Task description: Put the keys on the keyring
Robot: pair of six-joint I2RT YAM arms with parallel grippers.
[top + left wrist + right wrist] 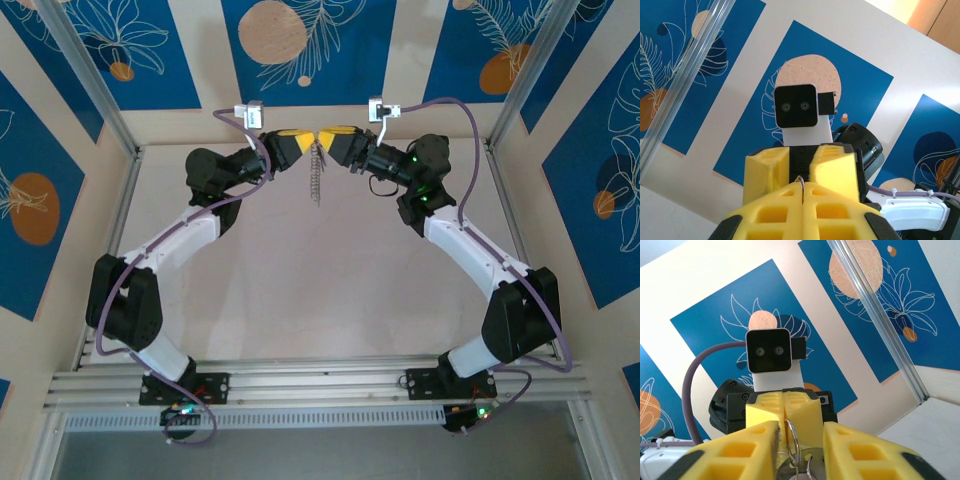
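The keyring (317, 176) hangs as a thin ridged strand at the top centre of the overhead view, just below where both grippers meet. The left gripper (306, 141) has its jaws pressed together, pinching the keyring's thin wire top. The right gripper (331, 141) has its jaws spread either side of that ring, apart from it

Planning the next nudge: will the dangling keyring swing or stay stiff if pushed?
It would probably swing, since the keyring hangs freely below the shut left gripper. Its thin, ridged metal looks light and possibly slippery.
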